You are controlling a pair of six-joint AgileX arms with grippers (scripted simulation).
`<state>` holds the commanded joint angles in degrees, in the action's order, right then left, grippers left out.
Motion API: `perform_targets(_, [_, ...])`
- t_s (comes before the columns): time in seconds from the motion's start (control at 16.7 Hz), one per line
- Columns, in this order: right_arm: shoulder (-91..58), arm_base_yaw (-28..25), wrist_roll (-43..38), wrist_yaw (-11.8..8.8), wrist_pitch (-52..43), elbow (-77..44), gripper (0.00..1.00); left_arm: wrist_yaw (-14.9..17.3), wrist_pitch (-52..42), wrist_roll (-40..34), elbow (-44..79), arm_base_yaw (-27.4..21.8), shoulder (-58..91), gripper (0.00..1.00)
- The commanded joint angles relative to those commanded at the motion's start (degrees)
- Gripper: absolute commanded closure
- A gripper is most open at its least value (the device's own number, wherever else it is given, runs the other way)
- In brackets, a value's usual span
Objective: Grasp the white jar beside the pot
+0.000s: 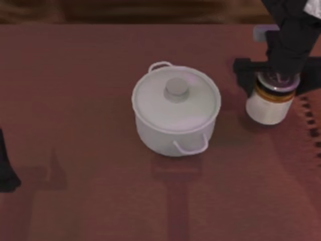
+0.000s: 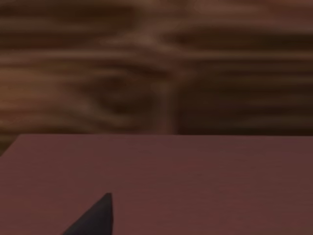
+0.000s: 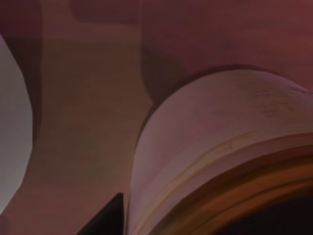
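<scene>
The white jar (image 1: 268, 106) with its gold-orange band stands to the right of the pot (image 1: 175, 113), a gap of bare table between them. The pot is large, white and lidded, with a grey knob and two loop handles. My right gripper (image 1: 278, 75) comes down over the jar's top and hides most of the dark lid. In the right wrist view one dark finger (image 3: 110, 220) lies against the white jar (image 3: 205, 147); the other finger is hidden. The pot (image 3: 12, 127) shows at that view's edge. My left gripper (image 1: 6, 175) is parked at the table's left edge.
The reddish-brown table (image 1: 75, 100) runs back to a far edge with a wood-grain backdrop behind it. A row of dark dots (image 1: 311, 120) marks the surface at the right edge. In the left wrist view only one finger (image 2: 95, 220) and bare table show.
</scene>
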<state>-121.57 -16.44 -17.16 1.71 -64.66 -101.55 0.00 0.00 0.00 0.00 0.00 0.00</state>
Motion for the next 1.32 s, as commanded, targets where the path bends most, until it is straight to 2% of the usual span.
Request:
perform_targets(0.42, [-2.79, -0.22, -0.01, 0.16, 9.41, 6.62, 1.00, 0.00, 0.00, 0.00, 0.00, 0.00, 0.00, 0.00])
perform_targets(0.66, [-2.98, -0.23, -0.01, 0.16, 9.79, 6.98, 1.00, 0.00, 0.00, 0.00, 0.00, 0.00, 0.00, 0.00])
perform_targets(1.32, [-2.98, -0.23, -0.01, 0.16, 9.79, 6.98, 0.17, 0.00, 0.00, 0.00, 0.00, 0.00, 0.00, 0.00])
